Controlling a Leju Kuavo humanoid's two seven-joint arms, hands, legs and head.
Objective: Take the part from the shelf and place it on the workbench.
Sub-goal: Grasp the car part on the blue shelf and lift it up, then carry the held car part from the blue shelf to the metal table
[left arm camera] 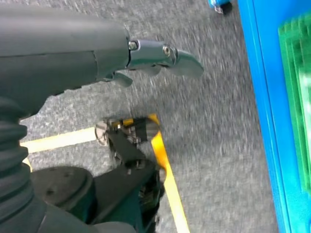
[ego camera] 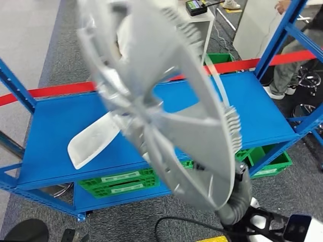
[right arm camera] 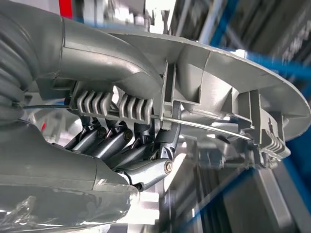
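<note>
Blue shelf is standing behind the grey part, which is hanging clear of it. Right hand is clamping the part's rim, thumb over, fingers under. Left hand, fingers extended, is holding nothing. Delivery to the workbench is remaining.

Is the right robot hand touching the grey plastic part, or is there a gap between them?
Touching. In the right wrist view, the right robot hand has its fingers and thumb closed around the edge of the grey part, with no gap.
</note>
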